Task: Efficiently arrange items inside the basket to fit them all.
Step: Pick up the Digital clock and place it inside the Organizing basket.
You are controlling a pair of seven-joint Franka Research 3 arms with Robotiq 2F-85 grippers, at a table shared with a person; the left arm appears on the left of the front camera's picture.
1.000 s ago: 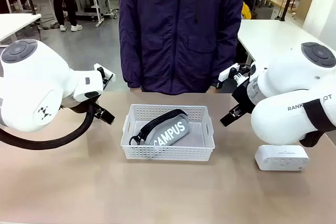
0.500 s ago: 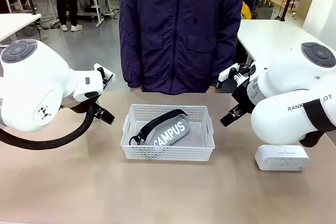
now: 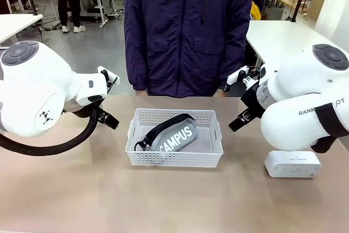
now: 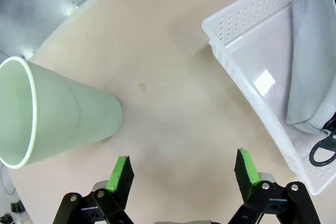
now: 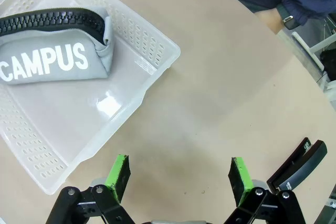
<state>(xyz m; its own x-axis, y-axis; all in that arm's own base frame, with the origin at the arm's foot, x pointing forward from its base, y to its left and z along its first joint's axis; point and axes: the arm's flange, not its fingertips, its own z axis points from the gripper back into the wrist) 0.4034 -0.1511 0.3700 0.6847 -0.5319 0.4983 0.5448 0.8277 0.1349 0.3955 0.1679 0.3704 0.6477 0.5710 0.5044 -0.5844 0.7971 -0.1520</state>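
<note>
Left gripper [image 4: 182, 162] and right gripper [image 5: 179, 165] hung wide open, empty, flanking the basket [image 3: 174, 159] holding the grey CAMPUS pouch [image 3: 173, 135].

One basket [image 3: 174, 159], and one grey pouch [image 3: 175, 137]. One white box [image 3: 292, 164], one pale green cup [image 4: 58, 111], one slim black device [image 5: 299, 169]: three items all told, one of each kind. Two white robot arms, the left arm [image 3: 38, 94] and the right arm [image 3: 302, 107], and two grippers, the left gripper [image 4: 182, 169] and the right gripper [image 5: 179, 177] (two green pads [image 4: 119, 169] apiece). And one person [image 3: 188, 31] in a dark jacket.
</note>
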